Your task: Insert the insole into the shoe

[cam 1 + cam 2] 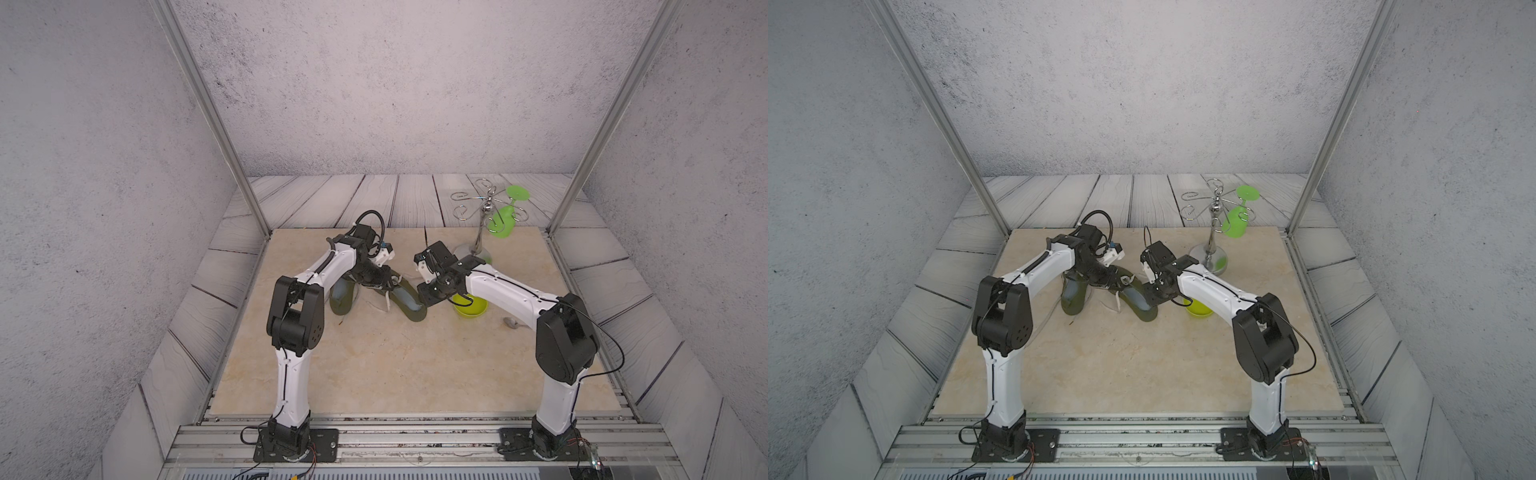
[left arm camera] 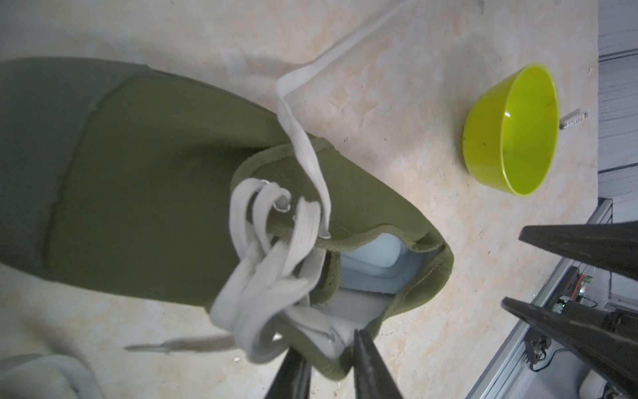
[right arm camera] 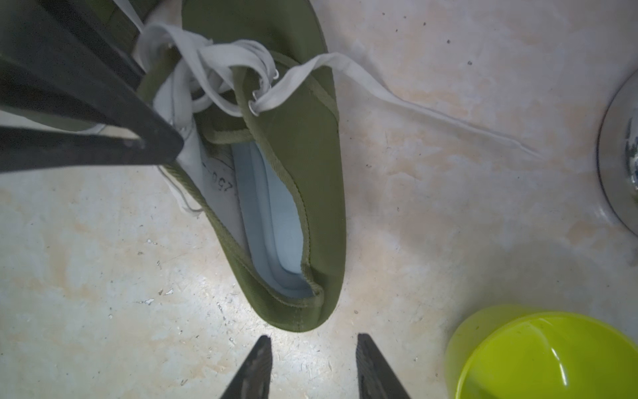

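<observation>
On a beige stone-patterned table lies an olive canvas shoe, opening upward, with loose grey-white laces trailing off its side. A pale blue insole sits inside the shoe and shows through the opening from the tongue back to the heel.

The right gripper is just behind the shoe's heel. Its two dark fingers are spread apart and hold nothing. The heel lines up with the gap between them and touches neither finger.

The left gripper is at the shoe's opening, beside the laces and near the tongue. Its jaws stand a little apart, one finger outside the olive rim and the other inside against the grey lining, so the rim runs between them. Whether they pinch the rim or only straddle it cannot be told. The insole lies past these fingertips, deeper in the shoe.

A lime-green bowl stands near the shoe's heel, beside the right gripper. In both top views a second olive shoe lies just beside the first, on the side away from the bowl.
</observation>
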Robot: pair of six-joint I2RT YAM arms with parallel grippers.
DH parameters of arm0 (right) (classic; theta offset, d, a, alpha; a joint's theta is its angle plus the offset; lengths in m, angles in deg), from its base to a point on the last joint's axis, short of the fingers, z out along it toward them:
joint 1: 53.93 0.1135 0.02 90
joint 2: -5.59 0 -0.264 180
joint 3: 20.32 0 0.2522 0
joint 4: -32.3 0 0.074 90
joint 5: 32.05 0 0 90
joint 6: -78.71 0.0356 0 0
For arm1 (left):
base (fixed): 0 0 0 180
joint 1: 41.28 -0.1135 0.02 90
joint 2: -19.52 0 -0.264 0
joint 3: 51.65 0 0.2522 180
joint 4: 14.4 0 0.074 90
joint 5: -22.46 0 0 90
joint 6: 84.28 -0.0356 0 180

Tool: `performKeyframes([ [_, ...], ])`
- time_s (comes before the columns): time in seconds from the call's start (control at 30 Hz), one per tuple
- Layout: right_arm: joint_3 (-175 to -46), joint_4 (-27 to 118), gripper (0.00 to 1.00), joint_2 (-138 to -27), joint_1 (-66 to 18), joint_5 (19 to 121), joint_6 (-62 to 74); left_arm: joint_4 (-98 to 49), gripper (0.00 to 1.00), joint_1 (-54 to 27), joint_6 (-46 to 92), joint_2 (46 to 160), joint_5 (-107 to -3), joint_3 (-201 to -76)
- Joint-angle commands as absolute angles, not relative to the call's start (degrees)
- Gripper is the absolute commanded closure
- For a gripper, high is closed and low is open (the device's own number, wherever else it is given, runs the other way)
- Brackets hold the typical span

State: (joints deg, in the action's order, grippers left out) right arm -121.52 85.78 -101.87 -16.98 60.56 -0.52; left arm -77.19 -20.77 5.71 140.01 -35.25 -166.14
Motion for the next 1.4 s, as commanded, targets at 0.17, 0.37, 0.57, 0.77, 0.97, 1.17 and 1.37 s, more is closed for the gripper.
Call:
performKeyframes([
  [0.17, -120.73, 87.76, 0.56, -104.05, -16.84, 58.56, 1.08, -80.96, 0.65, -22.89, 6.52, 137.91, -35.81, -170.09],
  [0.37, -121.7, 87.31, 0.43, -106.49, -16.84, 60.76, 1.58, -77.45, 0.5, -25.64, 16.47, 131.68, -36.98, -163.68],
  [0.57, -123.44, 88.01, 0.37, -110.24, -16.75, 60.01, 1.94, -75.07, 0.46, -27.48, 19.74, 124.44, -37.4, -161.28],
  [0.77, -127.29, 90.56, 0.37, -114.69, -14.1, 51.97, -0.51, -74.78, 0.45, -27.48, 19.06, 118.4, -41.01, -156.73],
  [0.97, -131.03, 92.49, 0.39, -118.1, -11.2, 41.81, -2.81, -72.46, 0.45, -27.57, 19.82, 115.76, -40.66, -151.7],
  [1.17, -131.94, 93.44, 0.51, -117.45, -10.06, 36.41, -3.28, -72.02, 0.45, -27.57, 19.8, 116.3, -40.05, -151.27],
  [1.37, -131.21, 93.02, 0.78, -116.24, -10.07, 35.61, -4.17, -71.43, 0.45, -27.57, 20.13, 116.87, -39.35, -151.2],
])
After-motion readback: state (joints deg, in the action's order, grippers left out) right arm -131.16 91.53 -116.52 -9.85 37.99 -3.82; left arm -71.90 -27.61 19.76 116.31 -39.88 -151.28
